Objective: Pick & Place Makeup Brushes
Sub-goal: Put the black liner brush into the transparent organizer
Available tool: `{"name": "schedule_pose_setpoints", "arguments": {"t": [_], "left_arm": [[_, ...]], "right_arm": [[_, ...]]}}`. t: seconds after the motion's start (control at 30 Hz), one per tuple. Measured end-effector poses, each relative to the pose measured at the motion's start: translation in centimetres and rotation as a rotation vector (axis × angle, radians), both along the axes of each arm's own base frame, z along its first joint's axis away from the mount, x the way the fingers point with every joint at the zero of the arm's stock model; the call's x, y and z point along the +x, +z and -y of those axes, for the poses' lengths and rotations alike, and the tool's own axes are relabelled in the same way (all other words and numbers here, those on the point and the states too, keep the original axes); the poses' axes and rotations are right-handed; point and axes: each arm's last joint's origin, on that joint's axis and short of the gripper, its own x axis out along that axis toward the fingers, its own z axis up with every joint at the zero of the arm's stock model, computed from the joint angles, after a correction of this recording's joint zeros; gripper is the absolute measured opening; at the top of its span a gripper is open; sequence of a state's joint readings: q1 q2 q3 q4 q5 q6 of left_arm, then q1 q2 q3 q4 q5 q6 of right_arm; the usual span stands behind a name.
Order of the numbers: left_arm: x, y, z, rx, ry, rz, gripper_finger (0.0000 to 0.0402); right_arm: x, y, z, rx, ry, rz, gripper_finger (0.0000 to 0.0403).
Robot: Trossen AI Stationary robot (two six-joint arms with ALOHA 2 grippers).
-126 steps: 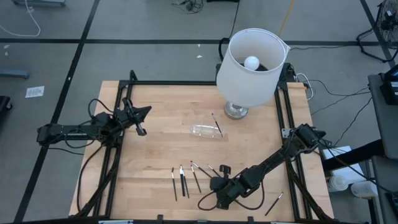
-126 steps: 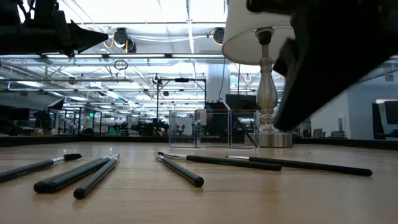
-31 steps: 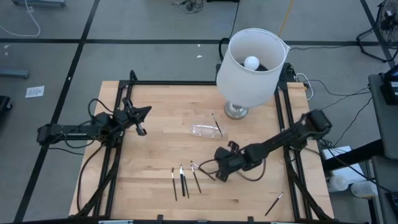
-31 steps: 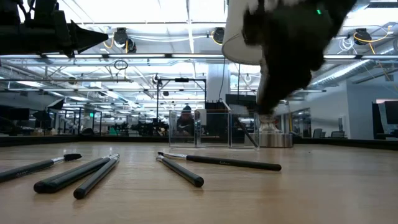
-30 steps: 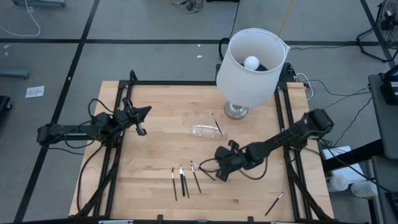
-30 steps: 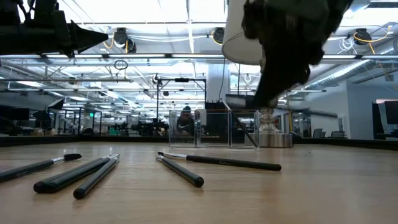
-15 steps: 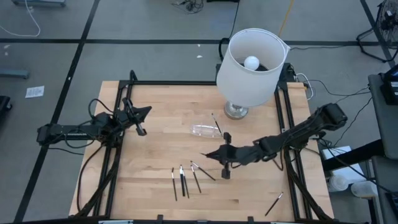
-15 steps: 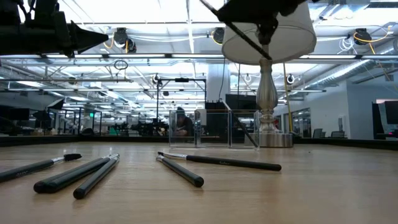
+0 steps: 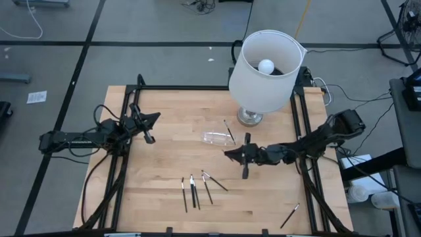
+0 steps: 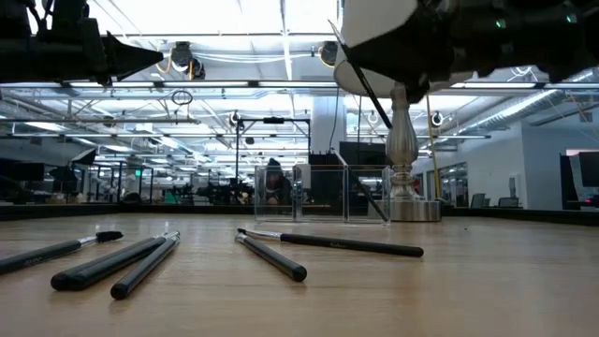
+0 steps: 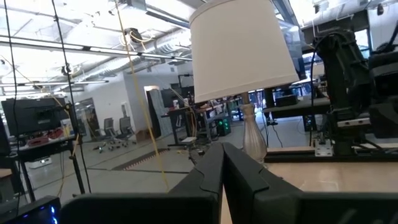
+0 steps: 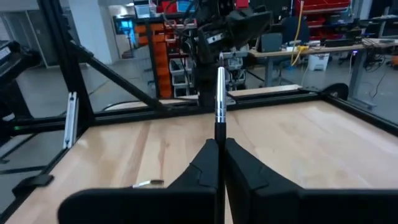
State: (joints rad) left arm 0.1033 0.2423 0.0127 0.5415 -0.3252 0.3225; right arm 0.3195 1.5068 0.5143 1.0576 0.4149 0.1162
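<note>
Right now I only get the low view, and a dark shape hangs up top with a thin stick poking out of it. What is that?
Observer: Those are the right arm's fingers, shut on a makeup brush. The right wrist view shows the brush standing up between them.
Visitor: Where over the table is it?
Observer: Seen from above, it hangs beside the clear box, in front of the lamp.
Visitor: And the other arm?
Observer: The left arm's fingers are shut on nothing, parked over the left side of the table.
</note>
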Motion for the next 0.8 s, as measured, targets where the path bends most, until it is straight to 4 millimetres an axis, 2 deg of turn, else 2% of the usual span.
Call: {"name": "schedule_pose_setpoints", "arguments": {"t": [0.13,0.57,0.8], "left_arm": [[0.0,-0.01,0.0,0.014,0.004,-0.006,0.0017],[-0.03,0.0,-0.07,-0.011,0.024,0.003,0.0017],[-0.08,0.11,-0.09,-0.013,0.034,0.016,0.0017]], "right_arm": [[-0.65,-0.31,0.2,0.008,0.001,0.035,0.0],[-0.7,-0.1,0.09,0.017,0.028,0.058,0.0],[-0.29,-0.12,-0.76,-0.008,0.043,0.119,0.0]]}}
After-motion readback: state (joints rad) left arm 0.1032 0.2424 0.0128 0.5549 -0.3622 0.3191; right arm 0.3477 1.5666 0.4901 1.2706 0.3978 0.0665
